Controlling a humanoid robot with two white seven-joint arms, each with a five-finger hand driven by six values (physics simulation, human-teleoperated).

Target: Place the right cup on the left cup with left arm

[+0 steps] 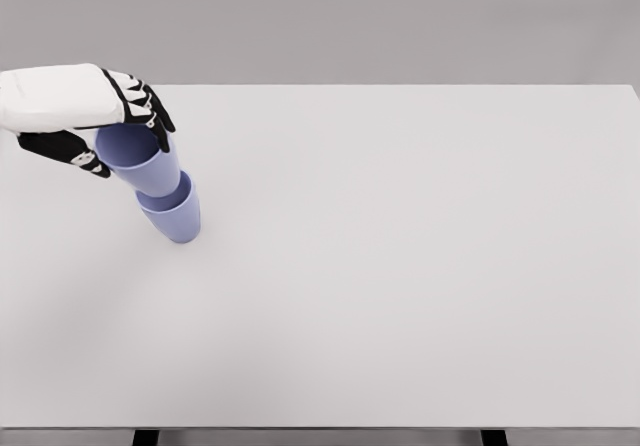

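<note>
Fingers (pixel 150 106) of the left hand (pixel 85 111) — white shell, black joints — curl round the rim of the upper cup (pixel 140 161), grasping it; beneath everything spreads the table (pixel 400 266), a broad, flat, matte pale-grey slab; at its far left the upper cup — smooth periwinkle plastic, tapered, tilted — sits nested in the lower cup (pixel 175 216), a like-shaped, like-coloured tumbler standing on the tabletop.

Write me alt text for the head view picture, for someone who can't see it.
The robot's left hand grips a lavender upper cup by its rim, its base set into a matching lower cup standing on the white table at far left. Both lean to the upper left. The right arm is out of view.
</note>
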